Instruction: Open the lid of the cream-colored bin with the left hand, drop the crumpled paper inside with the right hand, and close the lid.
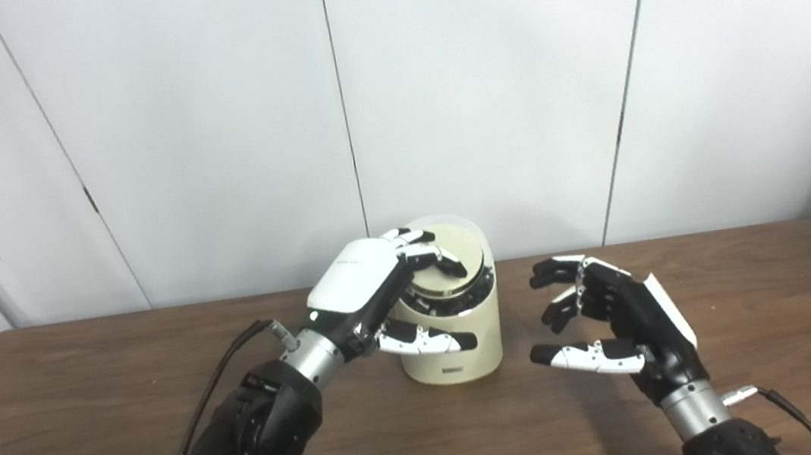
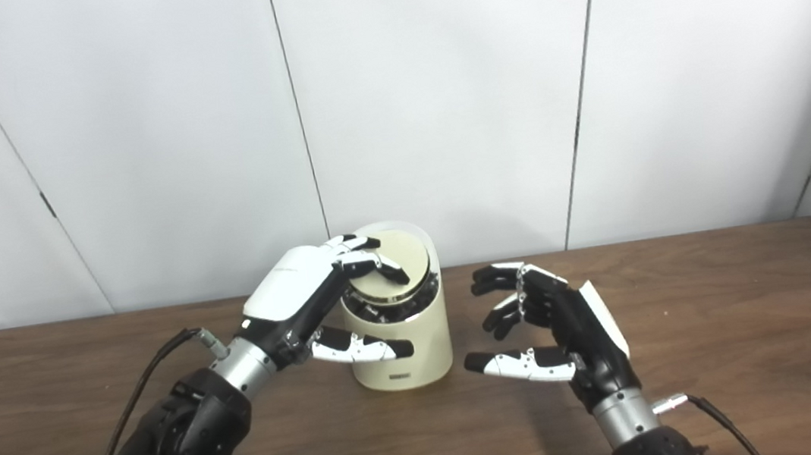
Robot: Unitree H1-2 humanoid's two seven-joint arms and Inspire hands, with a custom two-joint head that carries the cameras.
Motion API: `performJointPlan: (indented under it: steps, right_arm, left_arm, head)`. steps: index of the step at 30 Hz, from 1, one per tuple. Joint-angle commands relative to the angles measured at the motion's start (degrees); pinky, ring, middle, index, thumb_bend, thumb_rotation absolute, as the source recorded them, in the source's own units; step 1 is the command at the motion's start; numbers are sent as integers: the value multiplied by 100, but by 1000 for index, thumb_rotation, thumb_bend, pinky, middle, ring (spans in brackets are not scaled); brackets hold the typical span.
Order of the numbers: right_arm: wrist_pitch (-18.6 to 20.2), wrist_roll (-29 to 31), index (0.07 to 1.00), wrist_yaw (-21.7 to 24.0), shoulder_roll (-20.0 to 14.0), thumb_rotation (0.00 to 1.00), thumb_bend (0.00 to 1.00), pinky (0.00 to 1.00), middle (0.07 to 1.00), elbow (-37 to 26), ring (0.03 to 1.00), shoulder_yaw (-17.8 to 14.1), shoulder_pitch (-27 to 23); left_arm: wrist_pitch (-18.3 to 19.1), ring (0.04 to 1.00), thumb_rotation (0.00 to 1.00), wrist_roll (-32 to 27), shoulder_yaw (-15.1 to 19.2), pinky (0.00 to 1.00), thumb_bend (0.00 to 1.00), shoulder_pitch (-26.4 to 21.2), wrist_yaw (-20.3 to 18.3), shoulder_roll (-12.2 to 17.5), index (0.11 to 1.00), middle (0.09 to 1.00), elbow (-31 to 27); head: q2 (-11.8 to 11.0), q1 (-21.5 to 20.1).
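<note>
The cream-colored bin (image 1: pixel 453 344) stands on the table at the middle, near the wall. Its round lid (image 1: pixel 458 252) sits tilted on top, with a dark gap showing under its front edge. My left hand (image 1: pixel 375 292) reaches over the bin from the left. Its fingertips (image 1: pixel 447 257) rest on the lid, and its thumb lies across the front of the bin body, apart from the fingers. My right hand (image 1: pixel 607 319) hovers to the right of the bin, open, fingers spread, holding nothing. No crumpled paper shows in either view.
The brown wooden table (image 1: pixel 89 401) runs wide to both sides of the bin. White wall panels (image 1: pixel 211 127) stand right behind the bin. Cables trail from both wrists.
</note>
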Motion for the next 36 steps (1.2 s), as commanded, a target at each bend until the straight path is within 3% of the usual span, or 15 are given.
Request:
performJointPlan:
  steps: [1, 7, 10, 13, 14, 16, 19, 23, 25, 28, 36]
  right_arm:
    - [-303, 6, 655, -64, 11, 55, 657, 395, 662, -102, 478, -44, -222]
    - [-441, 40, 677, -136, 60, 147, 695, 402, 669, -5, 489, -108, -231]
    - [-536, 77, 719, -232, 115, 221, 751, 437, 719, 132, 537, -210, -238]
    - [-1122, 246, 853, -534, 302, 278, 868, 582, 855, 753, 721, -489, -322]
    - [-1149, 187, 897, -555, 315, 306, 892, 642, 897, 804, 784, -492, -351]
    - [-886, 71, 973, -536, 305, 385, 915, 820, 974, 683, 936, -432, -368]
    - [-605, -141, 998, -611, 323, 431, 993, 937, 998, 494, 994, -343, -345]
    - [-679, -32, 1000, -257, 115, 427, 1000, 899, 1000, 534, 1000, -139, -290]
    - [-523, 71, 919, -15, -2, 330, 955, 808, 980, 305, 928, -15, -238]
    - [-191, 52, 865, -5, 37, 243, 901, 744, 946, -77, 862, 39, -158]
    - [-111, -23, 854, -42, 41, 193, 815, 678, 932, -124, 813, 14, -148]
  left_arm:
    - [37, 901, 438, 19, 92, 949, 791, -282, 53, 68, 727, 728, -181]
    - [59, 901, 448, 39, 99, 956, 791, -276, 37, 73, 729, 732, -200]
    - [66, 903, 448, 33, 106, 957, 790, -269, 32, 71, 728, 731, -211]
    - [80, 906, 452, 23, 109, 962, 788, -257, 14, 69, 728, 729, -227]
    - [76, 905, 452, 24, 110, 962, 788, -251, 15, 73, 727, 729, -228]
    - [48, 904, 451, 16, 114, 958, 789, -242, 31, 81, 725, 730, -213]
    - [35, 904, 446, -7, 126, 971, 790, -224, 46, 84, 726, 729, -199]
    - [100, 910, 433, -2, 140, 983, 787, -213, 15, 86, 728, 730, -248]
    - [96, 908, 443, 18, 137, 970, 784, -217, 32, 89, 729, 732, -234]
    - [115, 906, 440, 32, 137, 957, 781, -215, 29, 86, 728, 731, -250]
    - [35, 903, 461, 367, 75, 975, 785, -201, 221, 141, 722, 722, -213]
  head:
    - [5, 0]
    - [7, -2]
    - [22, -6]
    - [16, 0]
    - [27, 5]
    - [28, -7]
    - [22, -16]
    - [22, -6]
    - [6, -8]
    - [8, 10]
    - [-10, 29]
